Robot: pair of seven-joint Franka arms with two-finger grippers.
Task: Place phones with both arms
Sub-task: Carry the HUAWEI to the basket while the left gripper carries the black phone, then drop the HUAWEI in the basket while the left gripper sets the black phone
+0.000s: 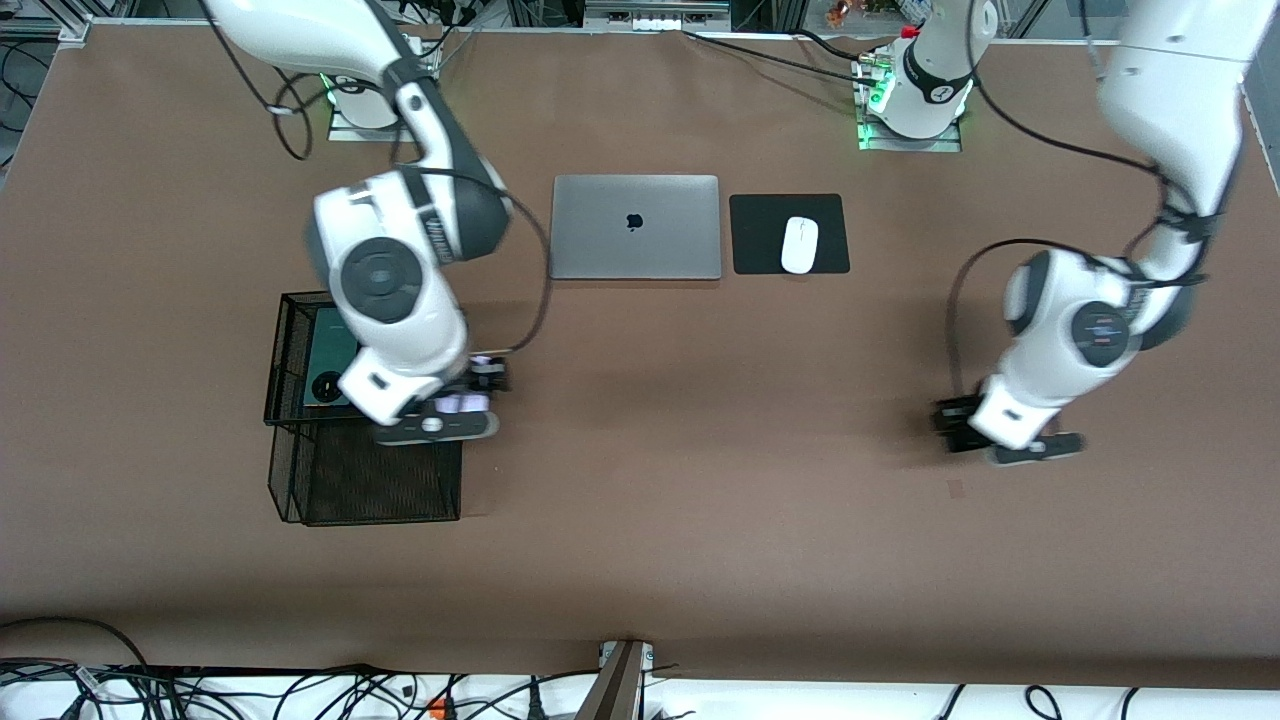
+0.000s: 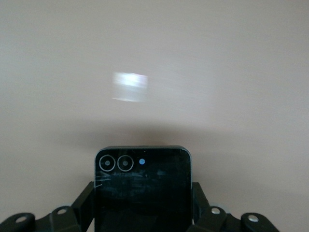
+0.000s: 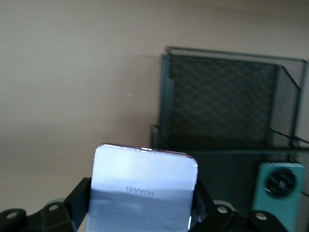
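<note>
My right gripper [image 1: 478, 385] is shut on the small pale lilac-white phone [image 3: 145, 186], its fingers [image 3: 79, 198] pressing on the phone's two long edges. It hangs over the edge of the black mesh basket [image 1: 290, 470] on the side toward the left arm's end. The dark green phone [image 1: 330, 365] with its round camera ring lies flat in the basket's compartment farther from the front camera, also seen as a green phone [image 3: 279, 193] in the right wrist view. My left gripper [image 1: 955, 428] is shut on the small black phone [image 2: 142, 193], low over bare table at the left arm's end.
A shut silver laptop [image 1: 636, 227] lies mid-table near the robots' bases, with a white mouse [image 1: 799, 244] on a black pad [image 1: 760, 235] beside it. The basket's compartment nearer the front camera [image 1: 375, 480] holds nothing. Cables run along the table's front edge.
</note>
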